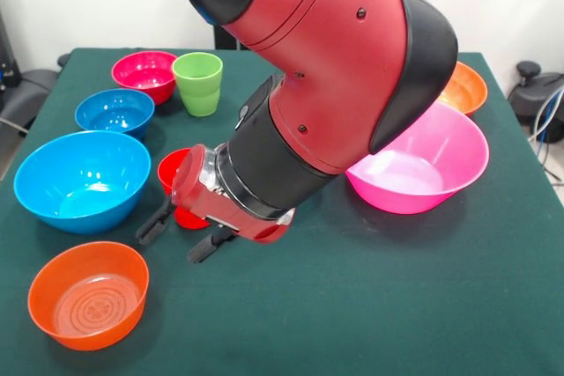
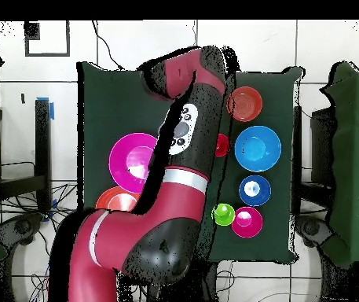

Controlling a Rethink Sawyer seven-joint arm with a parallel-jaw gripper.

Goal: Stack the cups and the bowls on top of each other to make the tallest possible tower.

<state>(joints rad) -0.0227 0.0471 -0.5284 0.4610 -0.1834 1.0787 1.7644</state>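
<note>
No tower yet, as far as I can judge: bowls sit single across the desk, hot-pink bowl w/ nothing visible inside. My gripper, fingers apart & empty, hangs beside the red cup mid-desk; green cup near far edge.

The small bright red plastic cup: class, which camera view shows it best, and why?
The front view. There the small bright red plastic cup shows its rim and inside beside the tool, though the arm hides part of it. The overhead view shows only a red sliver at the arm's edge.
</note>
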